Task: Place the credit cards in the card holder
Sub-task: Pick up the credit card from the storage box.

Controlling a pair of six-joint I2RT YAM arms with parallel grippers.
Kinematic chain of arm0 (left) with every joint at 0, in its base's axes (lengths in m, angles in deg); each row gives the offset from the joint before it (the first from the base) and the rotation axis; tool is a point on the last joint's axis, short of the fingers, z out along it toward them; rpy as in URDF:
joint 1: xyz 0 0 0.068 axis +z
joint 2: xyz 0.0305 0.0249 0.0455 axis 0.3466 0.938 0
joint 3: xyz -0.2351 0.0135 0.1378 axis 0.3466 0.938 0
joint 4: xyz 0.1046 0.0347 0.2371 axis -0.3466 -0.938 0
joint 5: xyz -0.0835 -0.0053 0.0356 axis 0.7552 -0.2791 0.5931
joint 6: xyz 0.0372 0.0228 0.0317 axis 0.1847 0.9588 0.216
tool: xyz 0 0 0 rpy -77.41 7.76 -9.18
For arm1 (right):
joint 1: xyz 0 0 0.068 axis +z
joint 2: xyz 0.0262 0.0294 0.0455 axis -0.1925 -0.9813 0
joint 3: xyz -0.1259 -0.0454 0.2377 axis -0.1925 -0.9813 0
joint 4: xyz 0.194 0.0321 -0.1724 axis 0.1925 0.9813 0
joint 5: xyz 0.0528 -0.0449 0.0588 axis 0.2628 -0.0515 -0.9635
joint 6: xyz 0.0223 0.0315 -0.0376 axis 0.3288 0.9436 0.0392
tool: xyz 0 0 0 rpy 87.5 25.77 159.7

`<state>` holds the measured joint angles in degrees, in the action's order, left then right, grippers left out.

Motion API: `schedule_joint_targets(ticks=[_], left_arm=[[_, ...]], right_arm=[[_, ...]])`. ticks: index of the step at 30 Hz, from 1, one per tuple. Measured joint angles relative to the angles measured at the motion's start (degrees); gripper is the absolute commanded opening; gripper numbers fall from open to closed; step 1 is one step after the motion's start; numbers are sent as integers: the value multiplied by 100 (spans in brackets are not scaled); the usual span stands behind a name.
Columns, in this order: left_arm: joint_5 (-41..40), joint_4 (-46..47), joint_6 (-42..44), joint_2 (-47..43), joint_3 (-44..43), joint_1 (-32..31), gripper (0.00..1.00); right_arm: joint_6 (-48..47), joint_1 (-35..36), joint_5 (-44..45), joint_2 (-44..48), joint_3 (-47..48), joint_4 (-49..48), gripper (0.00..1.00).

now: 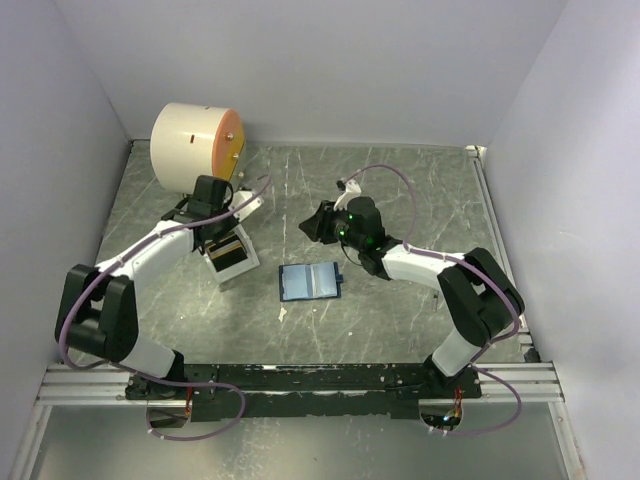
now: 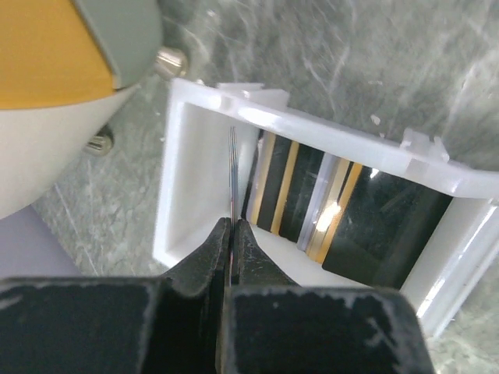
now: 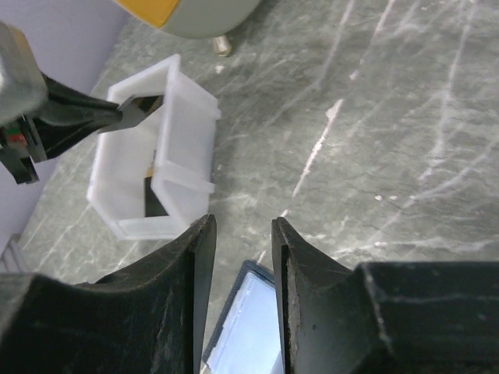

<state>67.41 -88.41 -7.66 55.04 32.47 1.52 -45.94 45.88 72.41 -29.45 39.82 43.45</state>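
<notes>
The card holder (image 1: 308, 281) lies open on the table, its light blue inside facing up; the right wrist view shows its corner (image 3: 245, 331). My left gripper (image 1: 222, 237) reaches down into the white tray (image 1: 228, 262) and is shut on one credit card (image 2: 232, 167). That card is seen edge-on, standing near the tray's left wall. More credit cards (image 2: 312, 202), black with gold stripes, lean in the tray (image 2: 195, 148) beside it. My right gripper (image 3: 242, 230) hangs open above the far edge of the holder, with nothing between its fingers (image 3: 191, 257).
A big cream cylinder with an orange face (image 1: 195, 145) stands at the back left, close behind the tray. Grey marbled tabletop (image 1: 420, 190) is walled on three sides. The left arm's fingers (image 3: 129, 113) show over the tray (image 3: 187, 117) in the right wrist view.
</notes>
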Motion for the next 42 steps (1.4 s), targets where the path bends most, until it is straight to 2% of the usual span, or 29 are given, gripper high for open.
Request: schedule_joint_targets(ticks=[4, 11, 15, 25, 28, 30, 35, 38, 40, 42], left_arm=[[2, -295, -553, -262, -345, 55, 7], [437, -826, -1843, -590, -796, 302, 7], [1228, -1016, -2555, -1062, -785, 496, 7], [3263, -723, -3786, -2013, -584, 625, 7], [3768, -603, -4118, -2072, -498, 636, 7], [4109, -514, -4345, -2085, -459, 649, 7], [4610, -380, -4704, -2087, -450, 708, 7], [4752, -422, -4730, -2087, -455, 826, 7], [4874, -468, -4719, -2065, -457, 938, 7], [5051, -520, -4721, -1987, -461, 1071, 7]], right_arm=[[140, -2, -376, 0, -2, -229, 43], [675, 138, -1189, -138, 7, -1370, 58], [885, 315, -1506, -382, 76, -1847, 67], [1394, 459, -2011, -1084, 612, -2503, 68], [1585, 468, -2138, -1222, 656, -2752, 63], [1716, 468, -2212, -1285, 656, -2957, 55], [2116, 468, -2487, -1462, 654, -3720, 22], [2273, 459, -2518, -1480, 520, -4155, 7], [2341, 437, -2557, -1480, 413, -4369, 0], [2347, 428, -2603, -1456, 334, -4498, 0]])
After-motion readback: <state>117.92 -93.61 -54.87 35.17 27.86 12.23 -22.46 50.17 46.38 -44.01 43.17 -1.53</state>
